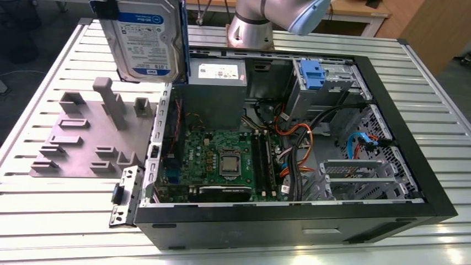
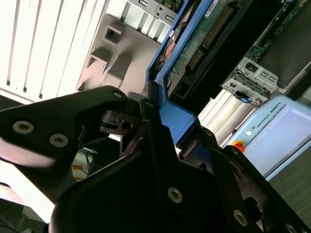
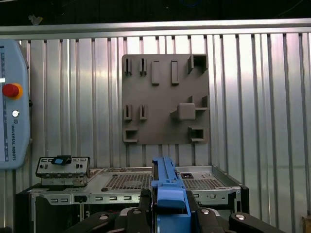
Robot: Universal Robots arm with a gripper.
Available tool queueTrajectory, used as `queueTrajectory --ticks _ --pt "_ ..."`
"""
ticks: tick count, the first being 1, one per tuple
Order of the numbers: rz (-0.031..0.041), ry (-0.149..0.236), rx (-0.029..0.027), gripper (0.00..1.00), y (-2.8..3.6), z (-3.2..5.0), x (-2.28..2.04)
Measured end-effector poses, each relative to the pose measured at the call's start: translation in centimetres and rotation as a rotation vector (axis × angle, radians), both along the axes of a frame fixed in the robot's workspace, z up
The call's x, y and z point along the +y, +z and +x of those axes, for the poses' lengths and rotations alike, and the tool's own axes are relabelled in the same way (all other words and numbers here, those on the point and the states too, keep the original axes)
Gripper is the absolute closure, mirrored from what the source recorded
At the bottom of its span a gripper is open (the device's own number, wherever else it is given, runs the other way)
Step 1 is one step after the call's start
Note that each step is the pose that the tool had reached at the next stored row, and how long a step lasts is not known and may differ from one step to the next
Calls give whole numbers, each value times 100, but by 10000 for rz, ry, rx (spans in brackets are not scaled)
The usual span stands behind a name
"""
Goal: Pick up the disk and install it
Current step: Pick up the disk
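Note:
The disk, silver-grey with a white-and-blue label and blue side rails, hangs upright in the air at the exterior view's upper left. It is above the far edge of the grey fixture plate and just outside the open computer case. My gripper is at its top edge. In both wrist views the black fingers clamp either side of the disk's blue rail. The second wrist view has my gripper shut on that rail, with the disk's green circuit board beyond.
Inside the case sit a grey power supply box, a drive bay with a blue latch, a motherboard and loose cables. A hinged metal bracket stands open at the case's near corner. A teach pendant rests on the slatted table.

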State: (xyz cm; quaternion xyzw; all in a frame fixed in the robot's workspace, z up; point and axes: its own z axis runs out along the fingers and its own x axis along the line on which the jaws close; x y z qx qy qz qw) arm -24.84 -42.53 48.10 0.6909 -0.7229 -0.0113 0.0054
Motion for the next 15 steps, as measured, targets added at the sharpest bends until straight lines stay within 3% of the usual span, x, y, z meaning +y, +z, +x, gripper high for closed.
queueTrajectory --ticks 6,15 --pt "0 1 0 64 -2 1 -69" --pt "0 0 0 64 -2 1 -75"
